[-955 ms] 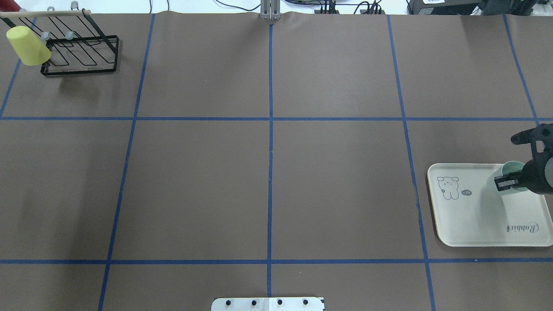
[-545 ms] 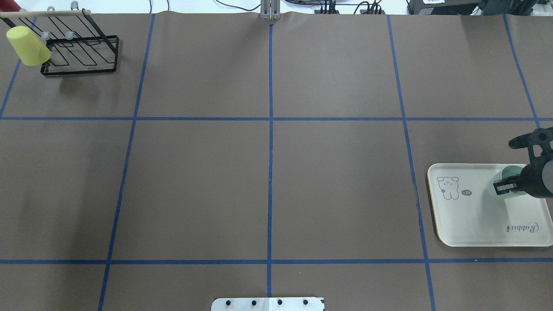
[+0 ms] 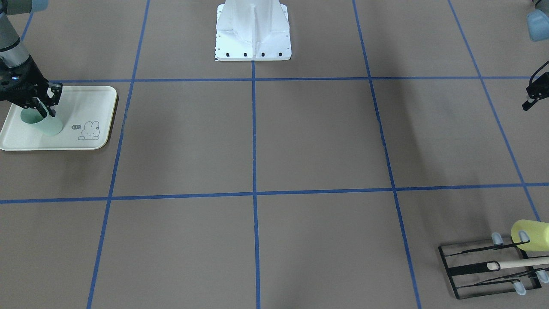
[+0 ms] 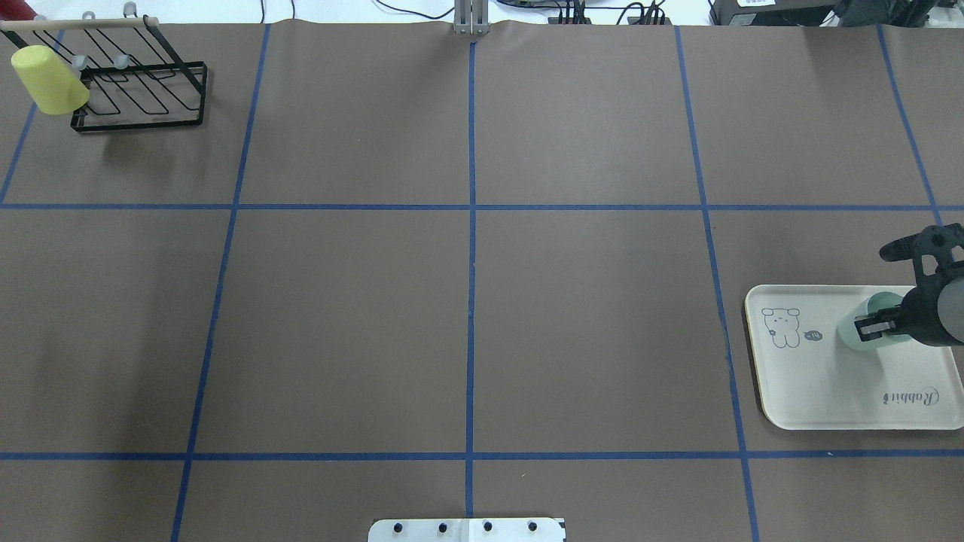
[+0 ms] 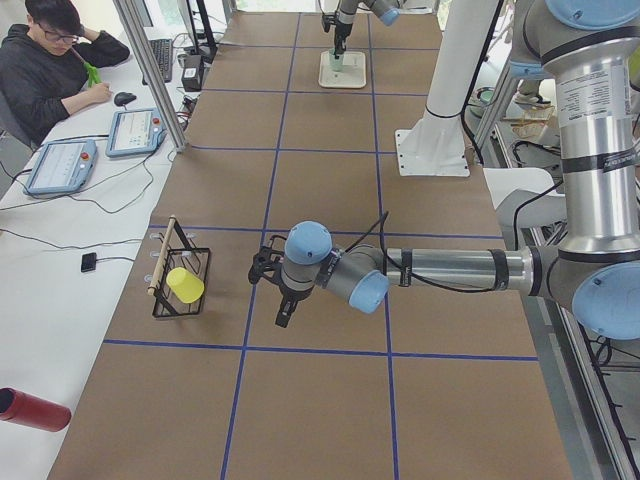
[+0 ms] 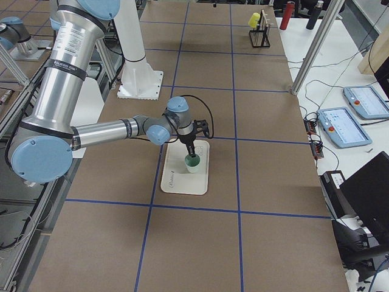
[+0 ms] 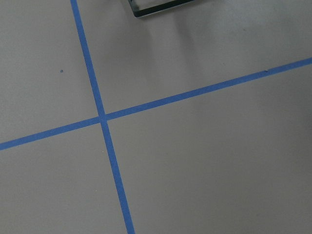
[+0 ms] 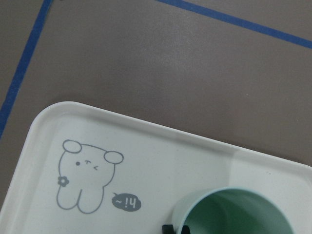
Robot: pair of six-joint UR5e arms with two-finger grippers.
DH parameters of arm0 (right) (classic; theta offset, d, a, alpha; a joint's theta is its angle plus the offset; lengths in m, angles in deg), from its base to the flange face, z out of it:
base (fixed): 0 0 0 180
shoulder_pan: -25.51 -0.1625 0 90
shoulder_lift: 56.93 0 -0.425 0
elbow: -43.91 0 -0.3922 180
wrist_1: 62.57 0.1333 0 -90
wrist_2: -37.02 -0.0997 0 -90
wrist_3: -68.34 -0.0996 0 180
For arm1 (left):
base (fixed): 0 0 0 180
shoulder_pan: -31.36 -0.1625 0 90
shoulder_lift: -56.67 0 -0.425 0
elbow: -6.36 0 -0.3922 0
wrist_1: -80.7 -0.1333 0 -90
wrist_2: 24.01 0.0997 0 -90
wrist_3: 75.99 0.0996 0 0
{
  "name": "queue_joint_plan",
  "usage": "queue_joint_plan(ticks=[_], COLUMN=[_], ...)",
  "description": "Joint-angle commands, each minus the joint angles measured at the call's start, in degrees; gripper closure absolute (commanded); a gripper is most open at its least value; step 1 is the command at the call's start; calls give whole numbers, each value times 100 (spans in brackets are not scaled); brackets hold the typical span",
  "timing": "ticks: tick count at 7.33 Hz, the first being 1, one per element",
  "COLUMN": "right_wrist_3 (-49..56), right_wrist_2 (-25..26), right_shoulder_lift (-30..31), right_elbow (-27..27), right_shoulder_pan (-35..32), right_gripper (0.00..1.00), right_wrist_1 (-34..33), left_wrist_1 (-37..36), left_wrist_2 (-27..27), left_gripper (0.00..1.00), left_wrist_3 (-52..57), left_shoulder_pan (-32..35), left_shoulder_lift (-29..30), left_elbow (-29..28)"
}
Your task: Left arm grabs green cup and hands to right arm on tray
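Observation:
The green cup (image 4: 872,311) stands upright at the far side of the cream tray (image 4: 828,391), at or just above its surface. My right gripper (image 4: 874,328) is opening on the cup's rim from above, one finger inside and one outside. The front-facing view shows the cup (image 3: 48,124), the gripper (image 3: 43,109) and the tray (image 3: 85,98); the right wrist view shows the cup's mouth (image 8: 234,214) beside the bunny drawing. My left gripper (image 3: 532,96) hangs empty over bare table far from the tray. I cannot tell whether it is open.
A black wire rack (image 4: 143,98) with a yellow-green cup (image 4: 49,79) hung on it stands at the far left corner. The robot's white base (image 3: 253,30) is at the near middle edge. Blue tape lines cross the brown table.
My right gripper has shifted slightly toward the tray's middle and lower, with the green cup still in it.

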Motion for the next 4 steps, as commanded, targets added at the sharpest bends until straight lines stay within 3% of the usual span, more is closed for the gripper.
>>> queue_joint_plan(ticks=[1,3,4], right_wrist_3=[8,78,426], right_wrist_2=[32,-177,-701], right_shoulder_lift=[-22,-232,-477], right_elbow=[-39,-30,-22], right_shoulder_pan=[-21,-371,-895], right_gripper=[0,0,0], right_wrist_1=[1,-77,-478], left_wrist_1=[0,0,9], left_wrist_2=[13,13,13], left_gripper=[0,0,0], left_wrist_3=[-40,-40,-40], left_shoulder_pan=[0,0,0], left_shoulder_lift=[46,55,46], left_elbow=[1,1,1])
